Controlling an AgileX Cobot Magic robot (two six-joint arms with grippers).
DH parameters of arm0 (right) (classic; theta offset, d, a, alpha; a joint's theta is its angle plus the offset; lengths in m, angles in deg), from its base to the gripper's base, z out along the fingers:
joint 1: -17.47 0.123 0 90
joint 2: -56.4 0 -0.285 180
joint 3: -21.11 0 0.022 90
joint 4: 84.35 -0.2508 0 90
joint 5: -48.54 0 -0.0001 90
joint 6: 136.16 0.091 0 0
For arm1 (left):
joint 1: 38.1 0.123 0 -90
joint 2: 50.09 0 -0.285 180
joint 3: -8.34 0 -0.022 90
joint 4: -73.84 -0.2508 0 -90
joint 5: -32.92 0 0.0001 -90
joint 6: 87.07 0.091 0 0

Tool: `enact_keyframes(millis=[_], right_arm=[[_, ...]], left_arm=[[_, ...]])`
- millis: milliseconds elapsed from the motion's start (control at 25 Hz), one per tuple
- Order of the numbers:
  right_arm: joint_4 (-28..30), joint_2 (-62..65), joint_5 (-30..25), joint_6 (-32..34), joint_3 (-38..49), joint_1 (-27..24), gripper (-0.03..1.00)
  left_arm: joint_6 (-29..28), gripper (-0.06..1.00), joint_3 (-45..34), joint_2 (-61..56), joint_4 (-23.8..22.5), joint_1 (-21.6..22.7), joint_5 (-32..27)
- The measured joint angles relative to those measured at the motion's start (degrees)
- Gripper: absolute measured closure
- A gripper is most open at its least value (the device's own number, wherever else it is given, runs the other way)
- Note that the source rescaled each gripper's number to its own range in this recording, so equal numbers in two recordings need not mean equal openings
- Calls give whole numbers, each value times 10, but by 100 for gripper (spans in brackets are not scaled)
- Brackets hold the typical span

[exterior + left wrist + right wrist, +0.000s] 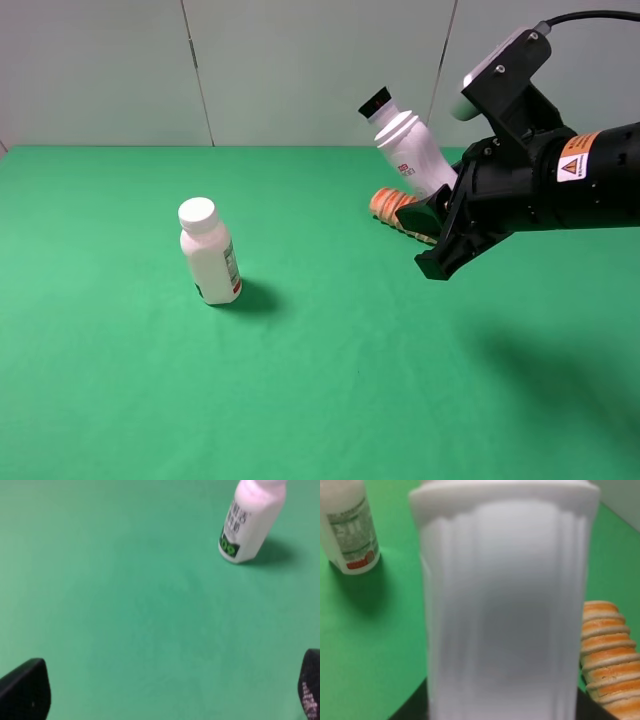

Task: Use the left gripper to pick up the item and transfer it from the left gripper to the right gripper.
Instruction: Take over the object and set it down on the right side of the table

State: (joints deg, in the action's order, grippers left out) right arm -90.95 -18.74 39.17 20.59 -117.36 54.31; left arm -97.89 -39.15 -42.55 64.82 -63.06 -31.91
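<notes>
Green worktop (100, 400), carrying a stout bottle (210, 265) and a roll (392, 205).
Right gripper (428, 240) clamping the tilted bottle (405, 150) by its lower body, near the roll; left gripper (167, 687) gaping wide, empty. Risking a slip: slick plastic, slanted hold, likely dropping onto the roll.

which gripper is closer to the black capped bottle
Right. The right gripper grips the black-capped bottle by its base, holding it tilted in the air. The left gripper is outside the high view; its wrist view shows the stout white bottle instead.
</notes>
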Motion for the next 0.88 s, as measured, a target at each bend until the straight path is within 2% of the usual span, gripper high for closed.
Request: enact_keyframes(millis=[160, 440, 880], right_arm=[[0, 0, 0, 2, 0, 0, 97], [0, 0, 0, 23, 0, 0, 97], [0, 0, -4, 38, 0, 0, 97]], left_arm=[[10, -6, -14, 0, 4, 0, 31], [55, -6, -15, 0, 39, 0, 41], [58, -6, -15, 0, 40, 6, 41]])
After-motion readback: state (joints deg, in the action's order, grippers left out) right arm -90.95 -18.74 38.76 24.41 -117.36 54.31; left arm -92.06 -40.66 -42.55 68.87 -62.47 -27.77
